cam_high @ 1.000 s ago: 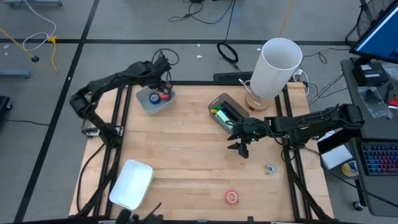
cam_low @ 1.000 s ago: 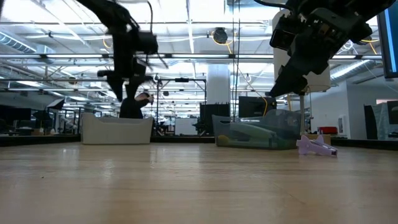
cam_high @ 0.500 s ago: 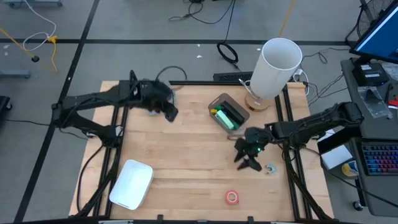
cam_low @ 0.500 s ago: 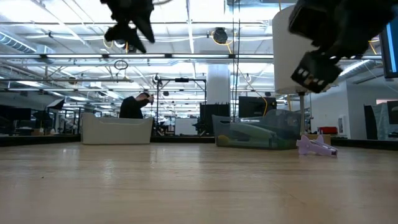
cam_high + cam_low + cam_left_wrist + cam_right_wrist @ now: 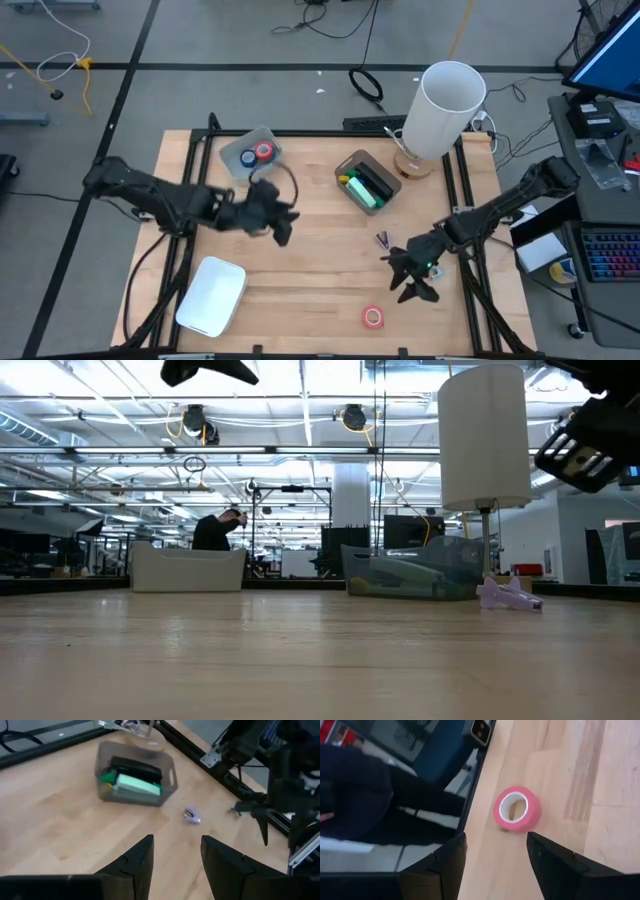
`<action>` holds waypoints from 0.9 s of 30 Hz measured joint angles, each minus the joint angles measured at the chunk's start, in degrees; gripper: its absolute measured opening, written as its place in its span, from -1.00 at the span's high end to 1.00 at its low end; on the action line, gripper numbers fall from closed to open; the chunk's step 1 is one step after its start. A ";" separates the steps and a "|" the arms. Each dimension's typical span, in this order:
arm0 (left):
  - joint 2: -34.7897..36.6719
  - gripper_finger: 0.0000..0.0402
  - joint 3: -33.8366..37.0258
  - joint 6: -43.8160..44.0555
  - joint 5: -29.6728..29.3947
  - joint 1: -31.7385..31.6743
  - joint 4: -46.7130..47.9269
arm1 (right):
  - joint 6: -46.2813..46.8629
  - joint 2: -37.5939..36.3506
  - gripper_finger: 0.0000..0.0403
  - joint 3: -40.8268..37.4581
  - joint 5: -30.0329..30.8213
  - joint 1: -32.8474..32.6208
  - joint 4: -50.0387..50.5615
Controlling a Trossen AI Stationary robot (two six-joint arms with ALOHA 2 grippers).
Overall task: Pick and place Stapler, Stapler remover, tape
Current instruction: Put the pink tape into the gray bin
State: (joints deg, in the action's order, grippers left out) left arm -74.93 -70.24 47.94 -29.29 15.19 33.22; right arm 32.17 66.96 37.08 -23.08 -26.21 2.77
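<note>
The wooden surface (image 5: pixel 310 255) carries everything, with a tall white cylinder (image 5: pixel 446 108) standing at its far right corner. At the near left lies a white tray (image 5: pixel 211 296). A grey bin (image 5: pixel 366 182) sits right of centre toward the far side, holding a black and pale green stapler (image 5: pixel 368 189). A smaller grey dish (image 5: pixel 251 152) at the far left holds a blue tape roll (image 5: pixel 247 157) and a red tape roll (image 5: pixel 264 151) side by side. The left hand (image 5: pixel 280 218) hovers left of centre with nothing between its parted fingers (image 5: pixel 137 865). The right hand (image 5: pixel 415 285) hangs over the near right part, its fingers (image 5: pixel 449 865) spread and gripping nothing. A pink tape roll (image 5: pixel 373 317) lies flat near the front edge, just left of and nearer than the right hand. A small lilac stapler remover (image 5: pixel 383 239) rests between the bin and the right hand, touching neither.
</note>
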 joint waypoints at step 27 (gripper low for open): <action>0.96 0.19 23.15 14.11 -9.08 11.57 -17.46 | 10.15 25.51 0.00 17.40 11.19 -2.90 5.60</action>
State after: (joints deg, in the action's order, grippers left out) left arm -73.97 -47.09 62.05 -38.37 26.76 15.76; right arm 42.31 92.47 54.48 -11.89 -29.10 8.37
